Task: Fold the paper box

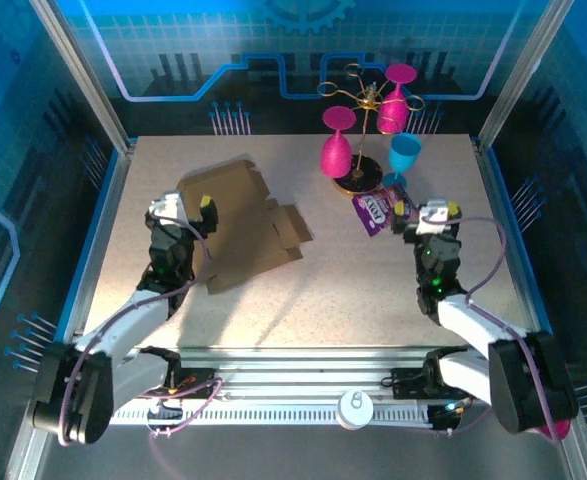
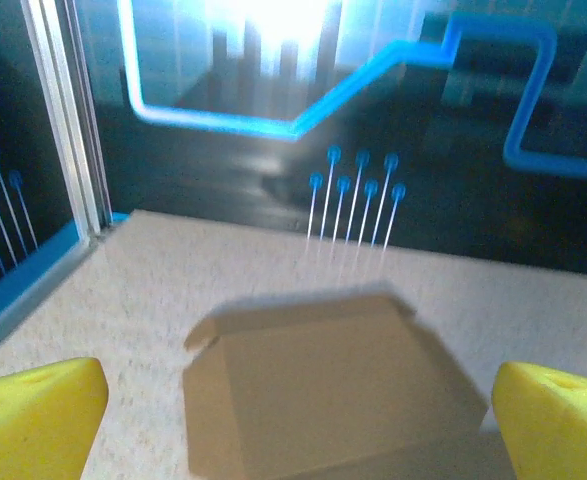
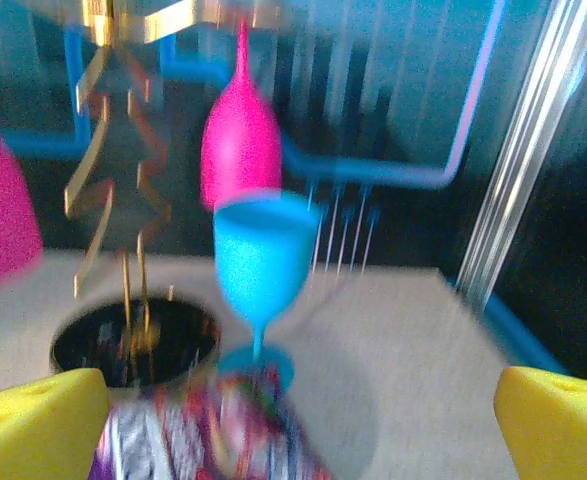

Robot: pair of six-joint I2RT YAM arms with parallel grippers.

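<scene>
Two arms reach up from the near edge in your top view, and both tools have their fingers spread wide, holding nothing. Your left gripper (image 1: 183,207) hangs at the left edge of the paper box (image 1: 243,225). The paper box lies flat and unfolded on the left half of the table (image 1: 373,290), with its flaps and tabs pointing toward the middle. Your right gripper (image 1: 425,210) is on the right side, just beside the purple snack packet (image 1: 373,212). Behind that packet you have a gold rack (image 1: 365,110) on a round dark base. One pink glass (image 1: 337,145) is upside down beside the rack's stem, a second pink glass (image 1: 397,100) is upside down farther back, and a blue glass (image 1: 405,155) stands upright near the packet.

From your left wrist, the yellow fingertips (image 2: 33,420) sit in the bottom corners, far apart. The brown paper box (image 2: 323,390) lies on the speckled table between and beyond them. Neither finger touches the cardboard.

From your right wrist, the yellow fingertips (image 3: 558,420) are again wide apart with nothing gripped. The packet (image 3: 203,440) lies low between them, blurred. The blue glass (image 3: 263,260) stands just behind it, with the rack's dark base (image 3: 133,345) to its left and a pink glass (image 3: 238,140) hanging behind it.
</scene>
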